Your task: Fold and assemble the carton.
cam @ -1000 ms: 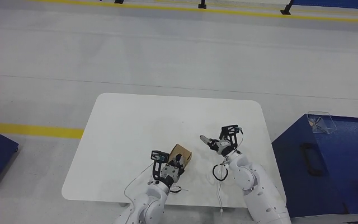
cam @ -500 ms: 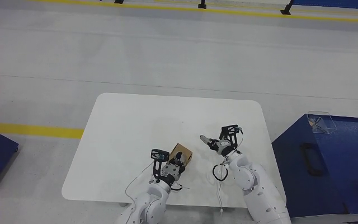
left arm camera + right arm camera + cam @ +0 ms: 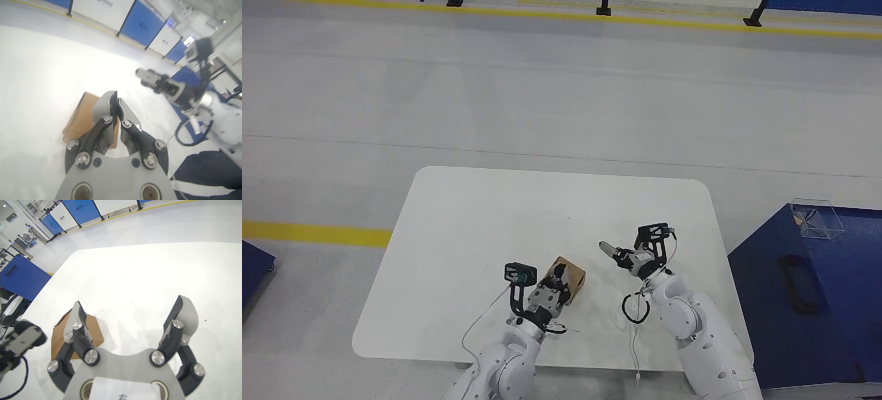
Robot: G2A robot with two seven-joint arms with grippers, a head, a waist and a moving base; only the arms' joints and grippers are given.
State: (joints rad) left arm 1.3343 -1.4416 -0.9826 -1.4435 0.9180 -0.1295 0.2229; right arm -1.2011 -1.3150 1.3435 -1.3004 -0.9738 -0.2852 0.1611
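White surface (image 3: 492, 215) carries one brown cardboard carton (image 3: 568, 274) near its front edge, on the left arm's side. Your left fingers (image 3: 105, 108) are pressed shut with nothing between them, right over the carton's near end, and its length seems to run away from them. The right fingers (image 3: 186, 311) are spread wide over bare surface, with the carton apart to their left, so the left arm is nearer.

Carton (image 3: 81, 115) partly hidden
The left hand (image 3: 116, 100) covers the carton's near side in the left wrist view; whether it pinches cardboard is unclear. The right hand (image 3: 140, 75) beyond is blurred.
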